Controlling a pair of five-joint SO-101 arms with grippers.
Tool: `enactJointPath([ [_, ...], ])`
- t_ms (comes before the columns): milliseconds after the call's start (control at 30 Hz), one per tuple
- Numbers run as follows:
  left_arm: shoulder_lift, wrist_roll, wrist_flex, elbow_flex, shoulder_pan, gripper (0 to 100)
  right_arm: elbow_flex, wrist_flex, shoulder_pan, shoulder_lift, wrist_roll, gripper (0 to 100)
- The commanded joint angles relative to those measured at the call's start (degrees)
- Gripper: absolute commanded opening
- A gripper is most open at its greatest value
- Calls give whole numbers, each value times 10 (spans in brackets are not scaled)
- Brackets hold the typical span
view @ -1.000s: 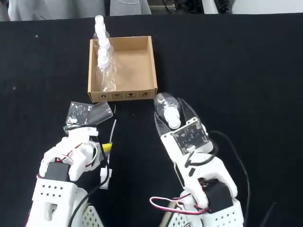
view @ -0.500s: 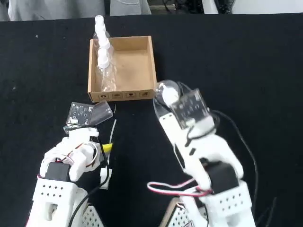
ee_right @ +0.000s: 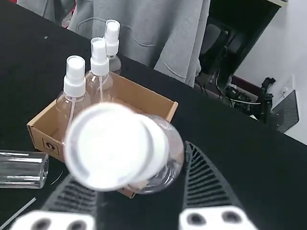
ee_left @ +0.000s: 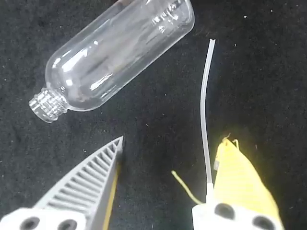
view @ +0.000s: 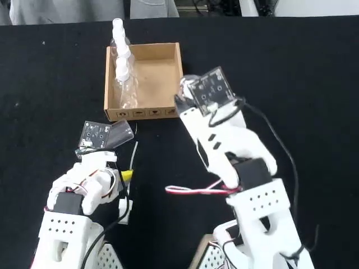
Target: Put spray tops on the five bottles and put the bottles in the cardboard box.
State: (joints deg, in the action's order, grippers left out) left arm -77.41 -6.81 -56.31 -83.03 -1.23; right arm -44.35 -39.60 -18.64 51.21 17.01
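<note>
**Cardboard box [view: 160,73] reached by the right arm [view: 224,140] with its load**

High view: within the last second the right arm has stretched from the near middle of the table [view: 291,67] toward the far left. Its wrist is now over the near right corner of the box. The left arm [view: 84,190] has not moved. Three capped bottles [view: 128,89] stand in a row by the left wall of the box. The farthest one shows past the far rim, so it cannot be told if it stands inside. The right part of the box is free, so most likely a fourth bottle is about to go in. The load itself is almost fully hidden under the arm's own wrist.

Left wrist view: the left gripper [ee_left: 172,141] has its jaws apart, with nothing between them. The uncapped bottle [ee_left: 115,52] lies on its side on the table just beyond the jaws, its neck open. A thin dip tube [ee_left: 205,110] runs beside the yellow-taped finger. Its lower end is lost at that finger, so the spray head, and what holds it, cannot be made out. This last bottle still needs its top.

Right wrist view: the right gripper [ee_right: 139,165] is clamped on the carried bottle [ee_right: 115,146]. The bottle is seen end-on, and its white top covers most of one finger. The box is just beyond it.
</note>
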Motion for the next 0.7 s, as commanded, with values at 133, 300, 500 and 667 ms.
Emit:
enactJointPath([
  [133, -8, -1, 11, 8, -6, 283, 107, 18, 15, -96, 1, 57],
  [300, -8, -1, 11, 7, -6, 282, 157, 18, 16, -166, -41, 60],
  [500, -8, -1, 11, 7, -6, 282, 222, 18, 16, -236, -56, 59],
  [667, -8, -1, 11, 7, -6, 282, 263, 18, 16, -290, -69, 59],
])
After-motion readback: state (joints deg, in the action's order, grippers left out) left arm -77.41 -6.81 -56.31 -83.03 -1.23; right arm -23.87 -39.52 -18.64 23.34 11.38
